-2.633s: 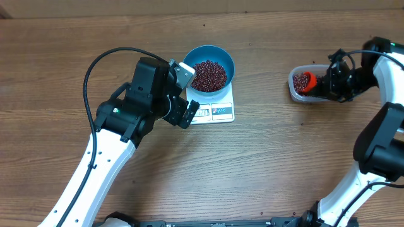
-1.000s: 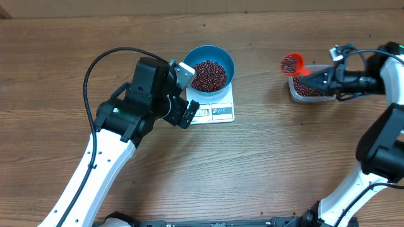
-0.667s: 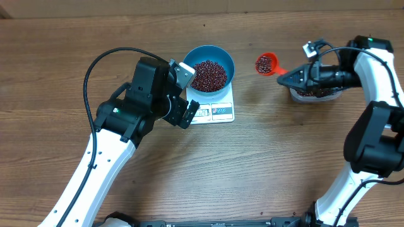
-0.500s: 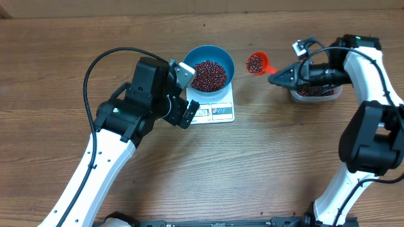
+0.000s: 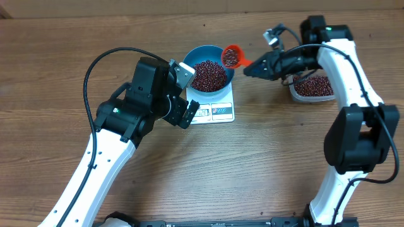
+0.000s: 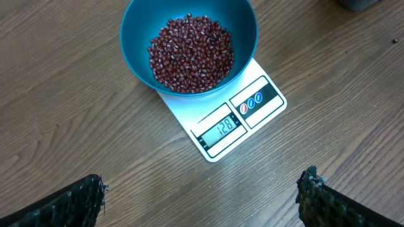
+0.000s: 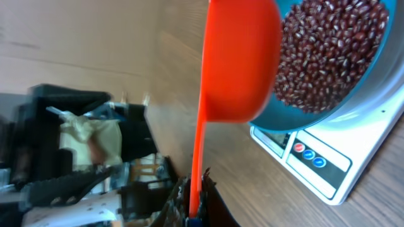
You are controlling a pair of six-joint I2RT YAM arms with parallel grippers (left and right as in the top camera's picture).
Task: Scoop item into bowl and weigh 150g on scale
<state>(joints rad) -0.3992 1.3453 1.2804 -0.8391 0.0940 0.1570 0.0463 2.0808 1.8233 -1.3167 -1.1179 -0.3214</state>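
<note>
- Your right pincer [image 5: 251,67] is pinching the thin handle of the red scoop [image 5: 231,57], its jaws pressed tight on it.
- The scoop is loaded with beans and hangs over the right-hand rim of the blue bowl [image 5: 203,50]. From the right wrist you see only the scoop's underside, in front of the bowl.
- The bowl sits on the far end of the white scale [image 6: 227,123], and the near end with the display and buttons sticks out from under it.
- A heap of dark red-brown beans [image 6: 190,53] covers the bottom of the bowl and lies well below the rim.
- The display reads 128.
- Your left pincer [image 6: 202,189] is spread wide and holds nothing. It hovers above the table [image 5: 265,164] on the near side of the scale, with its two fingers [image 6: 69,205] at the bottom corners of the left wrist view.
- The clear container [image 5: 315,98] stands well to the right of the scale, with more beans in it, and your right arm crosses over it.
</note>
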